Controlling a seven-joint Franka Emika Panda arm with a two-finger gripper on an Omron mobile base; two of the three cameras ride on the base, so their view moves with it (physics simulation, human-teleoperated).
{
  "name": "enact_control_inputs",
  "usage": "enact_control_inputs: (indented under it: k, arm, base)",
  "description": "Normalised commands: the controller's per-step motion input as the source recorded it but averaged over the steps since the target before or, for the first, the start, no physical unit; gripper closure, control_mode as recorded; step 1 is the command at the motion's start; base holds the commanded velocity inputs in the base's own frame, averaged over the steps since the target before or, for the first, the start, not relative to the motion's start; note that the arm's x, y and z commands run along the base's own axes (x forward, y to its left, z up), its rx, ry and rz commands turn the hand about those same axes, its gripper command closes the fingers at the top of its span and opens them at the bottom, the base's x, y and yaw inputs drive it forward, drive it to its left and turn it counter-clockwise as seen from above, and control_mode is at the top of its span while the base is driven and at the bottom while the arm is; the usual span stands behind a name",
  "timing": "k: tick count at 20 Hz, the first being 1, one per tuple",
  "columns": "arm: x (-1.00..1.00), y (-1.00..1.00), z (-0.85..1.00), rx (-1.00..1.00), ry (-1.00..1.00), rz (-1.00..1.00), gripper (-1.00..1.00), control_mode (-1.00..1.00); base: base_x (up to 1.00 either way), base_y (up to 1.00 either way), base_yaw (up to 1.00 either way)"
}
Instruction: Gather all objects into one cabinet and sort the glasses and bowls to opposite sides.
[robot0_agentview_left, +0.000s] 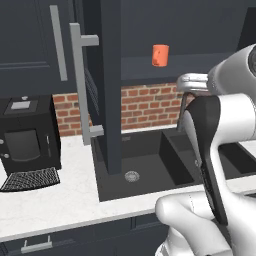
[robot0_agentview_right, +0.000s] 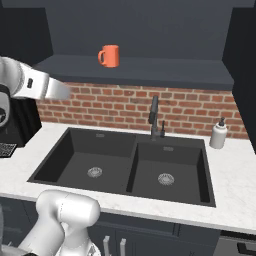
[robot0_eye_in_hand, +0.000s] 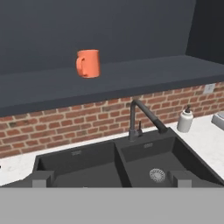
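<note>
The orange mug (robot0_agentview_right: 109, 55) stands upright on the floor of the open dark cabinet (robot0_agentview_right: 140, 70), straight above the double black sink (robot0_agentview_right: 127, 161), its handle turned toward the sink's left basin side as the hand view (robot0_eye_in_hand: 88, 63) has it. The gripper (robot0_eye_in_hand: 112, 178) hangs high above the counter, at about the height of the cabinet floor, well short of the mug, its two dark fingertips (robot0_eye_in_hand: 42, 178) spread wide apart with nothing between them. Behind the sink the dark faucet (robot0_agentview_right: 154, 118) rises against the red brick wall (robot0_agentview_right: 150, 107). A white soap bottle (robot0_agentview_right: 218, 134) sits on the pale counter just right of the sink, and a black coffee machine (robot0_agentview_left: 27, 135) stands on the counter well to the sink's left. An open cabinet door (robot0_agentview_left: 102, 85) juts out above the sink's left edge
</note>
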Motion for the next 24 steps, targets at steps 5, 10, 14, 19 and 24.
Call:
enact_control_inputs:
  k: [5, 10, 14, 19, 24]
  arm:
    - [0.18, -0.06, 0.00, 0.02, 0.00, -0.04, -1.00, -1.00]
    - [0.00, 0.00, -0.05, 0.00, 0.00, 0.00, -1.00, -1.00]
    - [0.04, 0.00, -0.05, 0.00, 0.00, 0.00, -1.00, -1.00]
    - [0.25, 0.00, 0.00, 0.00, 0.00, -0.01, -1.00, -1.00]
    - [0.37, 0.17, -0.01, -0.01, 0.00, -0.04, -1.00, -1.00]
  base:
    - [0.00, 0.00, 0.00]
    - [0.00, 0.00, 0.00]
    - [0.00, 0.00, 0.00]
    - [0.00, 0.00, 0.00]
    - [0.00, 0.00, 0.00]
